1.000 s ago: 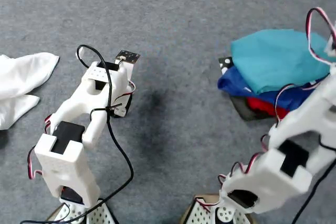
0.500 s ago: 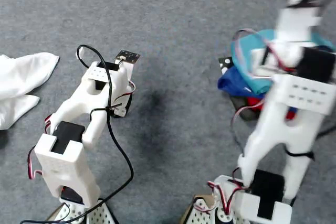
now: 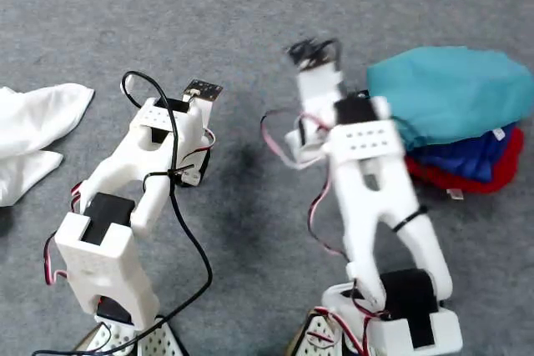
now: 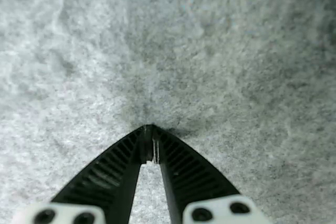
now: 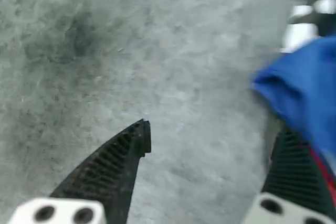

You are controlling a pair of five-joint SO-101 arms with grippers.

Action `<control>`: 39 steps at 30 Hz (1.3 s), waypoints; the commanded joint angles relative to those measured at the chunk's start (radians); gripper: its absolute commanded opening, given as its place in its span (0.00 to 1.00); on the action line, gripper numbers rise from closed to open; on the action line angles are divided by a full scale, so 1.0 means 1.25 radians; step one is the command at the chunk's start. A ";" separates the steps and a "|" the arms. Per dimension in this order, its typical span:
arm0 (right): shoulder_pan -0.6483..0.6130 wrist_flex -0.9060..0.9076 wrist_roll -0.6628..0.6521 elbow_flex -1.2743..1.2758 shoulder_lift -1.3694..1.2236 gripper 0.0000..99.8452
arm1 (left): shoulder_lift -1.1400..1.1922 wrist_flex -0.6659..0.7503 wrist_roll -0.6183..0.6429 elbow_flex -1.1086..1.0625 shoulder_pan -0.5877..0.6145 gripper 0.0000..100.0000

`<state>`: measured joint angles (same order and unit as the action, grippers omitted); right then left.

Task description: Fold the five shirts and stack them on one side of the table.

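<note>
The table (image 3: 250, 31) was grey felt; the shirts were teal (image 3: 446, 93), blue (image 3: 467, 160), red (image 3: 467, 181) and white (image 3: 33, 131).

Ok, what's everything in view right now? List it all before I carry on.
folded teal cloth shirt: one, teal, top of the stack on the table's right side
folded blue cloth shirt: one, blue, directly under the teal one
red cloth shirt: one, red, under the blue one in the stack
crumpled white cloth shirt: one, white, unfolded at the table's left edge
grey felt table cover: one, grey, under everything
left arm: one, white, over bare felt, black jaws closed
right arm: one, white, beside the stack, black jaws wide open by the blue shirt's edge
</note>
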<state>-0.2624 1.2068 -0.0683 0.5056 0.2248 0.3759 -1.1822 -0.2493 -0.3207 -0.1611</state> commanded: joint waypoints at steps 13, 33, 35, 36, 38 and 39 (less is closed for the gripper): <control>-0.134 -0.288 0.006 0.204 0.023 0.37 | 0.015 -0.006 0.002 -0.085 0.007 0.02; -0.137 -0.330 0.007 0.261 0.023 0.37 | 0.015 -0.006 0.002 -0.085 0.007 0.02; -0.137 -0.330 0.007 0.272 0.023 0.37 | 0.015 -0.006 0.002 -0.085 0.007 0.02; -0.137 -0.330 0.007 0.274 0.023 0.37 | 0.015 -0.006 0.002 -0.085 0.007 0.02; -0.137 -0.330 0.007 0.274 0.023 0.37 | 0.015 -0.006 0.002 -0.085 0.007 0.02; -0.137 -0.330 0.007 0.274 0.023 0.37 | 0.015 -0.006 0.002 -0.085 0.007 0.02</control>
<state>-0.4296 0.8124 -0.0683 0.8477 0.2248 0.3759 -1.1822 -0.2493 -0.3207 -0.1611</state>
